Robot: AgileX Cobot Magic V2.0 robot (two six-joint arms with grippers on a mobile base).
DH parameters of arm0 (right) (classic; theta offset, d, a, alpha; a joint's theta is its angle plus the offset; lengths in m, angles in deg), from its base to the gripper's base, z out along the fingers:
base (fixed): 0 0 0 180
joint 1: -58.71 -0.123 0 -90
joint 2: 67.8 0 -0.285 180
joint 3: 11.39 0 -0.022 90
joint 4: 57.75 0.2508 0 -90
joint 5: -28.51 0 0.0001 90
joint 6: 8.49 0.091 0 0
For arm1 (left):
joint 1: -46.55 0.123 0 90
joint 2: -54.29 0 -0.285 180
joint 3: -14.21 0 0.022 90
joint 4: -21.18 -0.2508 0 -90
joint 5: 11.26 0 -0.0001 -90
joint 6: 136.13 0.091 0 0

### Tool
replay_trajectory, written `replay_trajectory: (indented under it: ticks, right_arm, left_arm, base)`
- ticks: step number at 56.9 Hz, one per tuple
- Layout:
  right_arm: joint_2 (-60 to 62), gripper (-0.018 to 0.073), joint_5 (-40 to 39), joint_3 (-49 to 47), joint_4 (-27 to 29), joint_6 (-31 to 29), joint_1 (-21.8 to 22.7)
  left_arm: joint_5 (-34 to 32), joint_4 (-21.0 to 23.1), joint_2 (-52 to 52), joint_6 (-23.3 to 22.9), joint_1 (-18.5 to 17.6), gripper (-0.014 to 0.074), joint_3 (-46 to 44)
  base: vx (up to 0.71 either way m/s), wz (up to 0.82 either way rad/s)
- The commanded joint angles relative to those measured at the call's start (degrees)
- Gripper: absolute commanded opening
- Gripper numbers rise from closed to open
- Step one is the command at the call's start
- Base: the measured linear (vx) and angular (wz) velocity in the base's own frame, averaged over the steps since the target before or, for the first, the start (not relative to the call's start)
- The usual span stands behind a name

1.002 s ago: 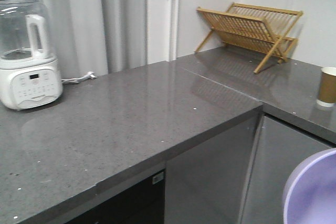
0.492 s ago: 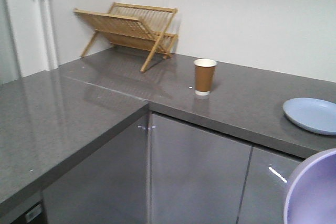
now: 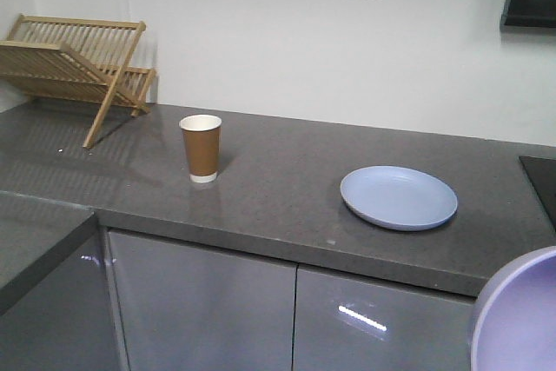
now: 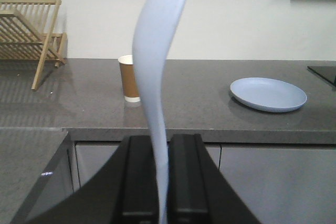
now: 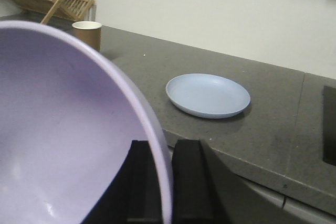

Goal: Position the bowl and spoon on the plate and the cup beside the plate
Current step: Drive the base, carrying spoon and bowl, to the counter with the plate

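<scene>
Right wrist-mounted view: our right pincer [image 5: 161,177] clamps the bowl [image 5: 63,129] by its thin rim, so we judge it could pivot or slip while carried. Our left pincer [image 4: 160,171] grips the spoon [image 4: 153,77] upright. The plate [image 5: 208,95] lies ahead of the right pincer, slightly right; the cup [image 4: 128,77] ahead-left of the left one.
</scene>
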Motion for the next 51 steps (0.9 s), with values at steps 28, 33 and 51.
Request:
replay_trajectory:
  ticks: [28,33,51]
  right_arm:
    - [-0.44,-0.0009,-4.89,-1.76,0.68,-0.57,-0.01]
    - [-0.44,-0.0009,-4.84,-1.76,0.68,-0.57,-0.01]
    - [-0.44,-0.0009,-4.84,-1.76,0.68,-0.57,-0.01]
  left_arm:
    - [-4.93,1.18,-0.30,-0.48,-0.29,0.0000,-1.47]
    - [-4.93,1.18,-0.30,-0.48,-0.29,0.0000,-1.47]
    - [-4.93,1.18,-0.30,-0.48,-0.29,0.0000,-1.47]
  base:
    - [0.38,-0.15]
    - [0.41,-0.14]
    - [0.39,-0.19]
